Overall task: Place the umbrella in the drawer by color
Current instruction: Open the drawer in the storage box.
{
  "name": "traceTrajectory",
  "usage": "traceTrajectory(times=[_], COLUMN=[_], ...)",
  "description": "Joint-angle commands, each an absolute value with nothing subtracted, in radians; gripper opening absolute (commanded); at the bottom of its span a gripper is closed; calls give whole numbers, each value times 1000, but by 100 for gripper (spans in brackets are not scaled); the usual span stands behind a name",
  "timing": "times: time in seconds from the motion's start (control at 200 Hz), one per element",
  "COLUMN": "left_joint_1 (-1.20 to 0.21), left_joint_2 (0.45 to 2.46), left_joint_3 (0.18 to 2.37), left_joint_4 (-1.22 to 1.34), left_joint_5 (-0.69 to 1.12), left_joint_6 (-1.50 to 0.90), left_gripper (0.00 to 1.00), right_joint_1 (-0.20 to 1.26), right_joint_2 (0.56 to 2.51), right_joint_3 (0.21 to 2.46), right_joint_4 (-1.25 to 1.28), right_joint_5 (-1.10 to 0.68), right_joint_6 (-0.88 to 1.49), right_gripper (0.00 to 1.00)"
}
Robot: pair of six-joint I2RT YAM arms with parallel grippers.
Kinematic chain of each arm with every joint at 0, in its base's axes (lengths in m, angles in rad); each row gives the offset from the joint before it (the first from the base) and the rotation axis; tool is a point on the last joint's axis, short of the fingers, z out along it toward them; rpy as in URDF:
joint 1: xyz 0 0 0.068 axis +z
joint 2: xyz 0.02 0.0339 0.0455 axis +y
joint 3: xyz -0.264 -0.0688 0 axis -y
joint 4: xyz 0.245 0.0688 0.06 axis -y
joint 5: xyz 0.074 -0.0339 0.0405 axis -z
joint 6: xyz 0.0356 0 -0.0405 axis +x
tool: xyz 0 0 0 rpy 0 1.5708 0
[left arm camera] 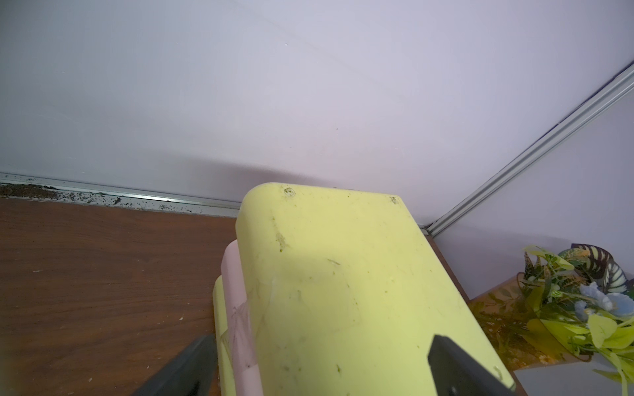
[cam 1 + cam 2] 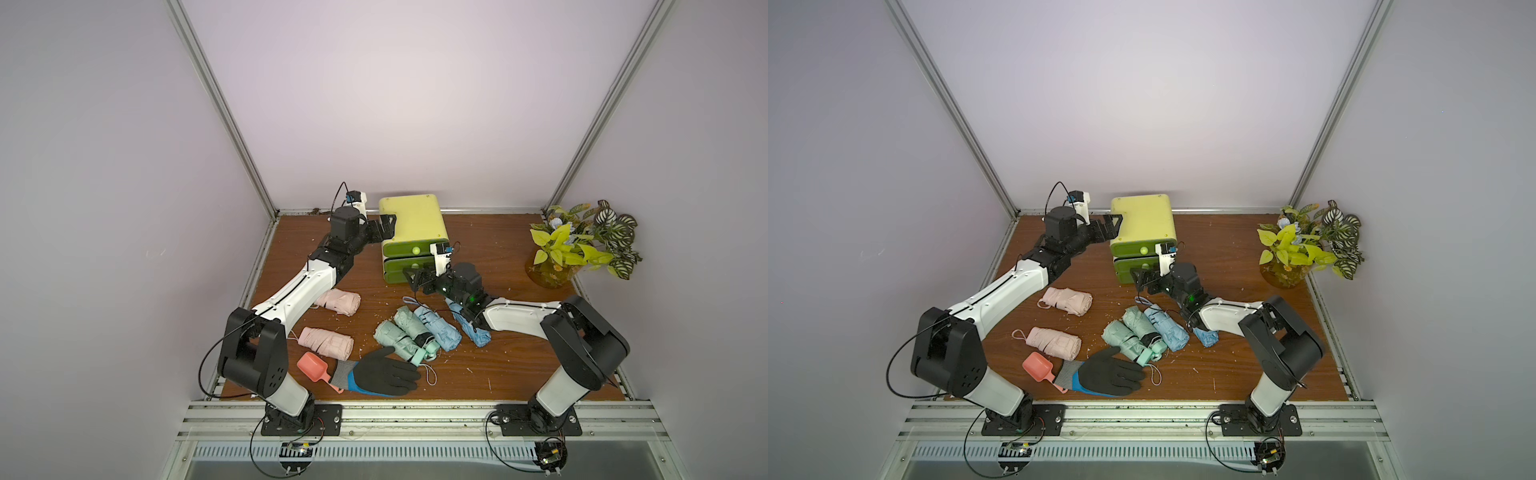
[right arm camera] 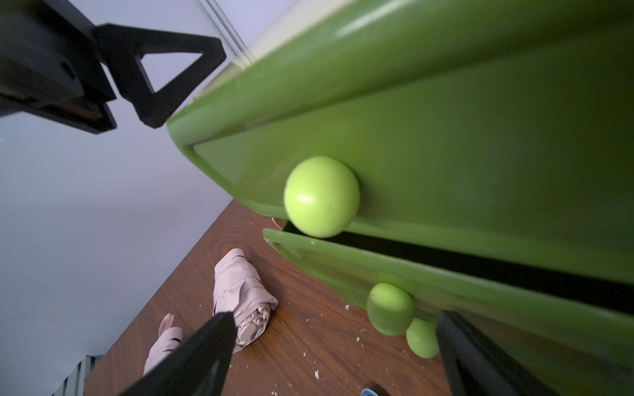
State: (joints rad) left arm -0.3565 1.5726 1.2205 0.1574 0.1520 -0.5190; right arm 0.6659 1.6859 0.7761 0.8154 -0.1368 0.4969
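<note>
Okay, this looks like the drawer-opening step, with no umbrella picked up yet. The right tool (image 2: 417, 281) sits just in front of the yellow-green drawer cabinet (image 2: 415, 220), jaws spread wide and holding nothing. In its wrist view the middle drawer (image 3: 480, 301) is ajar by a dark slit, and its knob (image 3: 389, 308) lies ahead of the fingers, roughly between them. The left tool (image 2: 386, 227) is also spread, astride the cabinet's upper left edge and gripping nothing; whether it touches is unclear.

All the umbrellas lie on the table (image 2: 498, 374) in front of the cabinet: two pink umbrellas (image 2: 338, 301), two mint umbrellas (image 2: 399, 336) and two blue umbrellas (image 2: 440, 334), one of them partly under the right arm.

To do it well, probably:
- centre the knob between the pads and close firmly
- pull straight out along the slide, not upward
- have the left tool keep the light cabinet from skidding
- open far enough for a whole umbrella
</note>
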Motion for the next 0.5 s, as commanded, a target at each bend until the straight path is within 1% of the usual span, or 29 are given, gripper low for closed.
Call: traceTrajectory(times=[0.0,0.165,0.34,0.41,0.46,0.495], left_joint_1=[-345,-336,-333,-332,-333,-334], left_joint_2=[1585,1596,1601,1606,1610,1615], left_joint_3=[1245,1255,1258,1261,1264,1267], left_joint_4=[153,161,166,165,164,164], left_joint_5=[147,177,189,187,180,178], left_joint_6=[-500,-501,-508,-506,-506,-506], left_gripper=[100,100,100,100,100,100], right_joint_1=[667,666,657,657,657,657], right_joint_2=[1693,1692,1716,1702,1691,1682], right_joint_3=[830,843,908,903,892,892], right_joint_4=[936,910,853,844,844,837], right_joint_5=[-149,-47,-46,-17,9,25], right_joint_6=[464,479,479,518,549,568], right_gripper=[99,99,98,91,83,78])
